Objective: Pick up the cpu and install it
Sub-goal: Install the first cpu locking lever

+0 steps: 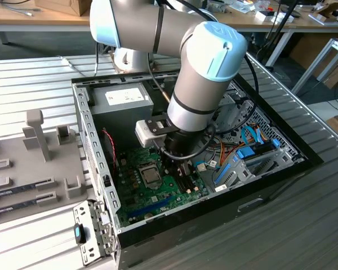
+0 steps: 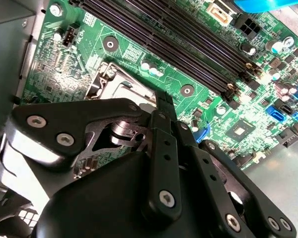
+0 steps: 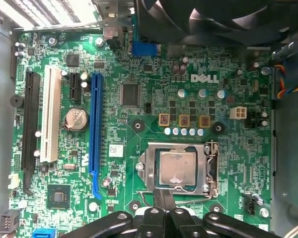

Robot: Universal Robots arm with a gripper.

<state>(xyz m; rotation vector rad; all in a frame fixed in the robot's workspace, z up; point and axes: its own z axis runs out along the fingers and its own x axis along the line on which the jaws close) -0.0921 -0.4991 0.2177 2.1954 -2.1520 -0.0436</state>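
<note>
A robotics lab or electronics workshop: open PC case (image 1: 259, 185) with green board (image 1: 158, 191) on a ribbed metal counter (image 1: 304, 225), grey fixture tray (image 1: 28, 163) at nine o'clock, cluttered wooden benches (image 1: 39, 22) and cables at twelve.

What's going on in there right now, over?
Gripper shut, empty, hanging just above the green board. The cpu sits in its socket frame, not held. Nothing lies over the cpu.
</note>
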